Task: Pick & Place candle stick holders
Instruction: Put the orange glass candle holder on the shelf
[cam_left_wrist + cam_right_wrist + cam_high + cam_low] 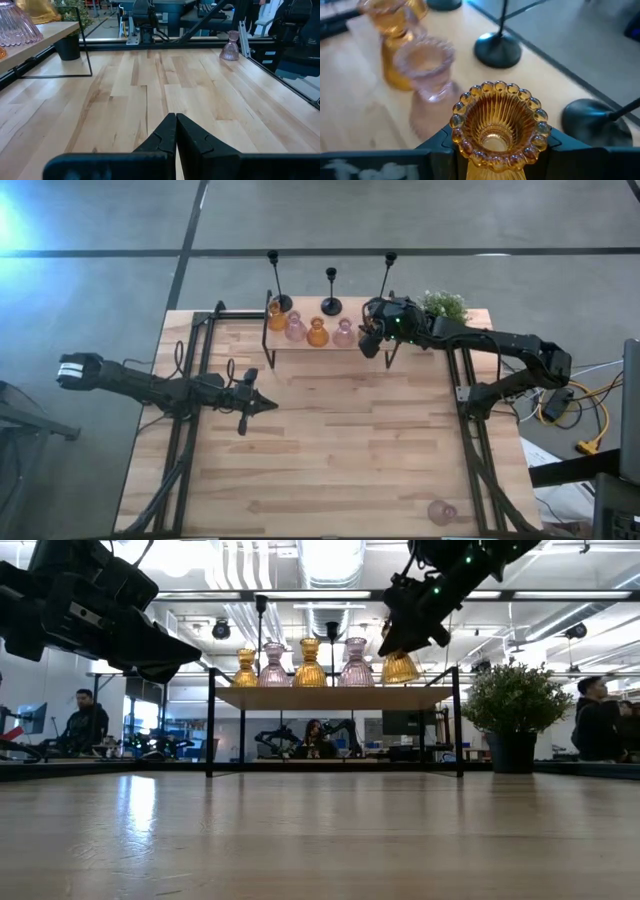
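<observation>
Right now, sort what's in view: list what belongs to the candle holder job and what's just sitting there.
Job:
- amber holder in the right gripper, by the shelf's end
- four glass holders on the shelf
- pink holder at the table's near edge
- three black holders at the back of the shelf top

Just there:
- shelf
- plant
- left gripper, shut, waiting

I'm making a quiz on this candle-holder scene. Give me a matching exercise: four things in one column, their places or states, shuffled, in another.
1. left gripper
2. right gripper
3. lone pink holder
4. green plant

A. near the table's front right corner
B. shut, empty, over the table's left side
C. beside the shelf's right end
D. closed on an amber holder at the shelf

Pairs: 1-B, 2-D, 3-A, 4-C
</observation>
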